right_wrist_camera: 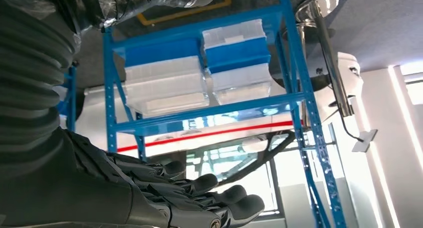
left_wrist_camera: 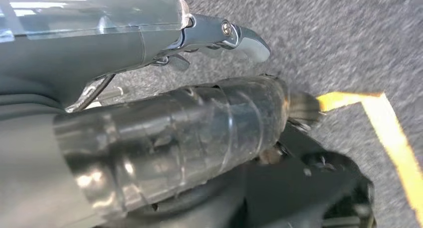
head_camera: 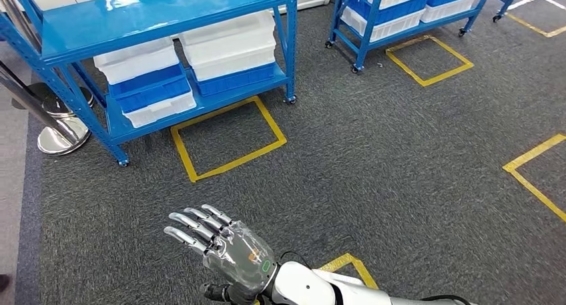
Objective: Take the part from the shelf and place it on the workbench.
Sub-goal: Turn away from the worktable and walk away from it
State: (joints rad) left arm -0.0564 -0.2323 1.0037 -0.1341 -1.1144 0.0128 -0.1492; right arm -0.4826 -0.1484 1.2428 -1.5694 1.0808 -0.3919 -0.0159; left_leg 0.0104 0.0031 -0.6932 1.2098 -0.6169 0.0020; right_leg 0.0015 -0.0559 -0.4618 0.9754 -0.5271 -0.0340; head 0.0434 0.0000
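— Two hands: what is each doing?
— My right hand [head_camera: 220, 248] is raised over the grey carpet [head_camera: 400, 171], fingers straight and spread, holding nothing. My left hand [left_wrist_camera: 149, 128] hangs above the carpet near a yellow tape line [left_wrist_camera: 394, 138]; I cannot tell whether it is clenched or released.
— And the part?
— I cannot make it out. The blue shelf [head_camera: 167, 15] stands ahead, well apart from my right hand, with white and blue bins [head_camera: 230, 48] stacked on its lower level, behind a yellow floor square [head_camera: 227, 139].
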